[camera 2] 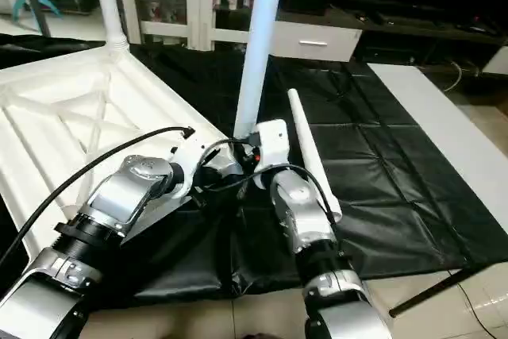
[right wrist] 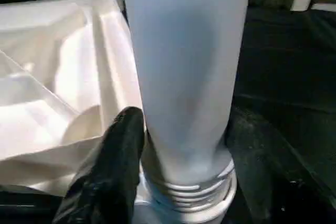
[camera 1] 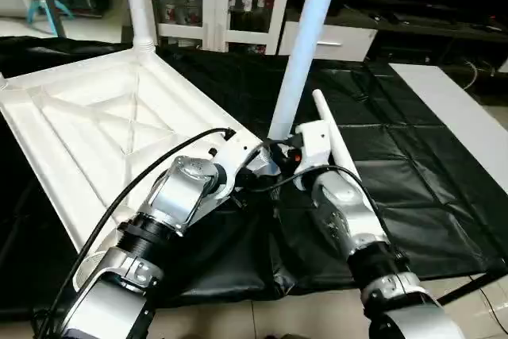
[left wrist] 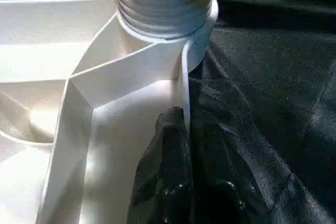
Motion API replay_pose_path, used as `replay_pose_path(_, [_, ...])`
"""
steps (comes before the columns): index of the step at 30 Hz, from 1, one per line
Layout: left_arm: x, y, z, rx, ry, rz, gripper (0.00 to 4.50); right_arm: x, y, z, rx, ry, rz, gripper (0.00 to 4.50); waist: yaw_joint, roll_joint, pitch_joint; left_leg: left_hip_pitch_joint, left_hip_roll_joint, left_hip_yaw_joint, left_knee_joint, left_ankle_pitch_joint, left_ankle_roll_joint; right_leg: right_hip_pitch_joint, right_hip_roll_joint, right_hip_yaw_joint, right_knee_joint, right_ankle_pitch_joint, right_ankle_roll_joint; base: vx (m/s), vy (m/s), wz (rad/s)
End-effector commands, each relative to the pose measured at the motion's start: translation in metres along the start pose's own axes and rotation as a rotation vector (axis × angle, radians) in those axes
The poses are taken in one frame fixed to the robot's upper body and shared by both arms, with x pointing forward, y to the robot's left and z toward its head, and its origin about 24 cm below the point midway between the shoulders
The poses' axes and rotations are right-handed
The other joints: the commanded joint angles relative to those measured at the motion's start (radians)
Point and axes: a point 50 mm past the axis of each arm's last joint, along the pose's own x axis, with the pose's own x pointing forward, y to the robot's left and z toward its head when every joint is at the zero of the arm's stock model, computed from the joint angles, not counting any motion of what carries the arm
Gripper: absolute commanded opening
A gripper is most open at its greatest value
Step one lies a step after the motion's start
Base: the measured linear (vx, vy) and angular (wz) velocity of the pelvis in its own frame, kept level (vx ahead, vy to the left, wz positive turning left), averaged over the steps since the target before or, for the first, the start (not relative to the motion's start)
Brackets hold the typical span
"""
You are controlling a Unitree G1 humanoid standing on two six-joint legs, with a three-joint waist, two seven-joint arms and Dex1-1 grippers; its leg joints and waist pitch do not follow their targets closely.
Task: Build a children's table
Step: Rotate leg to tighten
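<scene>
Silver forearms (camera 1: 178, 196) converge at tabletop (camera 1: 87, 129) corner socket (left wrist: 202, 35): left gripper (left wrist: 173, 145) pinched on rim, right gripper (right wrist: 123, 145) nearly closed around leg (camera 1: 305, 53); judged mid-screwing, needing regrip and twist.

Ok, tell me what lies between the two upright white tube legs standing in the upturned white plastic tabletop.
Only the tabletop's raised edge rim runs from the far upright leg to the near upright leg, with nothing on it, as the left eye view shows.
</scene>
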Motion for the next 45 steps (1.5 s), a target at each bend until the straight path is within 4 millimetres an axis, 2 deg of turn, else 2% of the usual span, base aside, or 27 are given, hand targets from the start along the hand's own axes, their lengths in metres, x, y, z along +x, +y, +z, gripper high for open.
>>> replay_pose_path(1, [0.001, -0.013, 0.021, 0.074, -0.098, -0.085, 0.0, -0.001, 0.016, -0.009, 0.029, 0.047, 0.13, 2.88, 0.008, 0.02, -0.055, -0.002, 0.015, 0.006, -0.092, -0.361, -0.007, 0.042, -0.043, 0.037, -0.069, -0.368, -0.146, 0.0, 0.0, 0.0])
replay_pose_path(6, [-0.001, -0.014, 0.016, 0.099, -0.091, -0.112, 0.0, -0.011, 0.005, 0.002, -0.008, 0.018, 0.166, 3.28, 0.024, 0.022, -0.055, -0.001, 0.019, 0.011, -0.093, -0.308, 0.001, 0.042, -0.043, 0.04, -0.064, -0.324, -0.162, 0.0, 0.0, 0.0])
replay_pose_path(7, [-0.004, -0.014, 0.012, 0.125, -0.091, -0.135, 0.0, -0.022, -0.009, 0.012, -0.051, 0.002, 0.173, 3.28, 0.026, 0.023, -0.056, -0.002, 0.019, 0.011, -0.094, -0.302, -0.001, 0.044, -0.042, 0.04, -0.063, -0.319, -0.163, 0.0, 0.0, 0.0])
replay_pose_path(8, [-0.004, -0.014, 0.012, 0.125, -0.091, -0.135, 0.0, -0.022, -0.009, 0.012, -0.051, 0.002, 0.173, 3.31, 0.033, 0.022, -0.058, 0.0, 0.02, 0.013, -0.093, -0.277, 0.002, 0.047, -0.041, 0.04, -0.06, -0.286, -0.164, 0.0, 0.0, 0.0])
replay_pose_path(9, [-0.005, -0.014, 0.01, 0.135, -0.089, -0.144, 0.0, -0.028, -0.014, 0.016, -0.07, -0.001, 0.178, 3.37, 0.034, 0.023, -0.058, 0.002, 0.02, 0.015, -0.092, -0.262, 0.005, 0.043, -0.039, 0.041, -0.057, -0.259, -0.178, 0.0, 0.0, 0.0])
replay_pose_path(10, [-0.007, -0.014, 0.007, 0.159, -0.103, -0.168, 0.0, -0.041, -0.025, 0.024, -0.099, 0.004, 0.224, 3.49, 0.036, 0.021, -0.057, 0.001, 0.02, 0.017, -0.091, -0.254, 0.007, 0.045, -0.039, 0.042, -0.056, -0.247, -0.181, 0.0, 0.0, 0.0])
replay_pose_path(11, [-0.009, -0.014, 0.007, 0.179, -0.113, -0.171, 0.0, -0.048, -0.028, 0.027, -0.111, 0.015, 0.253, 3.69, 0.045, 0.021, -0.058, 0.003, 0.022, 0.021, -0.087, -0.214, 0.026, 0.047, -0.038, 0.045, -0.049, -0.195, -0.192, 0.0, 0.0, 0.0])
replay_pose_path(12, [-0.009, -0.014, 0.007, 0.179, -0.113, -0.171, 0.0, -0.048, -0.028, 0.027, -0.111, 0.015, 0.253, 3.71, 0.047, 0.019, -0.059, -0.001, 0.021, 0.021, -0.087, -0.2, 0.031, 0.053, -0.037, 0.045, -0.046, -0.183, -0.192, 0.0, 0.0, 0.0])
replay_pose_path(13, [-0.011, -0.012, 0.005, 0.17, -0.115, -0.159, 0.0, -0.057, -0.033, 0.03, -0.135, 0.035, 0.296, 3.73, 0.054, 0.02, -0.061, -0.001, 0.02, 0.023, -0.086, -0.171, 0.04, 0.054, -0.037, 0.046, -0.043, -0.163, -0.194, 0.0, 0.0, 0.0])
replay_pose_path(14, [-0.012, -0.01, 0.003, 0.141, -0.106, -0.145, 0.45, -0.064, -0.036, 0.031, -0.151, 0.052, 0.326, 4.0, 0.054, 0.019, -0.06, -0.001, 0.02, 0.024, -0.085, -0.164, 0.043, 0.054, -0.036, 0.047, -0.043, -0.155, -0.195, 0.0, 0.0, 0.0])
replay_pose_path(15, [-0.015, -0.007, 0.0, 0.134, -0.089, -0.142, 0.45, -0.07, -0.04, 0.033, -0.159, 0.06, 0.345, 4.0, 0.056, 0.017, -0.059, -0.004, 0.02, 0.024, -0.086, -0.163, 0.047, 0.058, -0.038, 0.047, -0.042, -0.164, -0.195, 0.0, 0.0, 0.0])
replay_pose_path(16, [-0.017, -0.006, -0.002, 0.134, -0.078, -0.142, 0.57, -0.075, -0.042, 0.035, -0.162, 0.067, 0.356, 4.08, 0.056, 0.014, -0.056, -0.008, 0.02, 0.024, -0.089, -0.18, 0.045, 0.057, -0.039, 0.047, -0.048, -0.214, -0.185, 0.0, 0.0, 0.0])
replay_pose_path(17, [-0.02, -0.005, -0.004, 0.145, -0.07, -0.148, 0.57, -0.079, -0.045, 0.037, -0.165, 0.069, 0.362, 4.13, 0.057, 0.015, -0.057, -0.008, 0.02, 0.024, -0.089, -0.191, 0.042, 0.058, -0.04, 0.046, -0.051, -0.243, -0.176, 0.0, 0.0, 0.0])
replay_pose_path(18, [-0.021, -0.005, -0.005, 0.15, -0.067, -0.153, 0.63, -0.081, -0.047, 0.038, -0.168, 0.072, 0.363, 4.17, 0.057, 0.015, -0.057, -0.005, 0.021, 0.024, -0.089, -0.207, 0.036, 0.053, -0.043, 0.048, -0.054, -0.282, -0.168, 0.0, 0.0, 0.0])
replay_pose_path(19, [-0.026, -0.004, -0.008, 0.17, -0.06, -0.159, 0.77, -0.088, -0.051, 0.04, -0.17, 0.085, 0.372, 4.34, 0.055, 0.013, -0.056, -0.008, 0.022, 0.022, -0.091, -0.217, 0.03, 0.055, -0.042, 0.047, -0.056, -0.308, -0.159, 0.0, 0.0, 0.0])
replay_pose_path(20, [-0.028, -0.004, -0.008, 0.172, -0.063, -0.163, 0.92, -0.089, -0.051, 0.04, -0.169, 0.09, 0.376, 4.44, 0.055, 0.013, -0.055, -0.006, 0.022, 0.022, -0.091, -0.22, 0.028, 0.053, -0.042, 0.048, -0.058, -0.314, -0.155, 0.0, 0.0, 0.0])
replay_pose_path(26, [-0.035, 0.0, -0.01, 0.184, -0.059, -0.166, 0.92, -0.093, -0.051, 0.041, -0.147, 0.108, 0.395, 4.44, 0.055, 0.012, -0.056, -0.001, 0.022, 0.025, -0.088, -0.213, 0.026, 0.045, -0.039, 0.05, -0.056, -0.302, -0.163, 0.0, 0.0, 0.0])
replay_pose_path(32, [-0.038, 0.002, -0.014, 0.188, -0.036, -0.166, 0.92, -0.092, -0.05, 0.042, -0.148, 0.109, 0.396, 4.44, 0.056, 0.012, -0.059, -0.001, 0.019, 0.028, -0.085, -0.172, 0.029, 0.05, -0.038, 0.05, -0.047, -0.242, -0.18, 0.0, 0.0, 0.0])
replay_pose_path(37, [-0.036, -0.002, -0.024, 0.175, 0.02, -0.181, 0.92, -0.089, -0.05, 0.046, -0.151, 0.098, 0.387, 4.44, 0.057, 0.012, -0.058, -0.002, 0.019, 0.027, -0.086, -0.177, 0.025, 0.05, -0.037, 0.049, -0.049, -0.266, -0.171, 0.0, 0.0, 0.0])
replay_pose_path(41, [-0.033, -0.005, -0.029, 0.166, 0.043, -0.188, 0.53, -0.088, -0.051, 0.047, -0.155, 0.09, 0.376, 4.5, 0.056, 0.013, -0.058, -0.001, 0.018, 0.027, -0.085, -0.19, 0.02, 0.049, -0.037, 0.049, -0.052, -0.293, -0.16, 0.0, 0.0, 0.0])
replay_pose_path(45, [-0.031, -0.006, -0.029, 0.172, 0.034, -0.189, 0.26, -0.087, -0.052, 0.05, -0.156, 0.076, 0.362, 4.5, 0.056, 0.013, -0.059, -0.001, 0.018, 0.027, -0.084, -0.17, 0.021, 0.05, -0.036, 0.049, -0.048, -0.259, -0.168, 0.0, 0.0, 0.0])
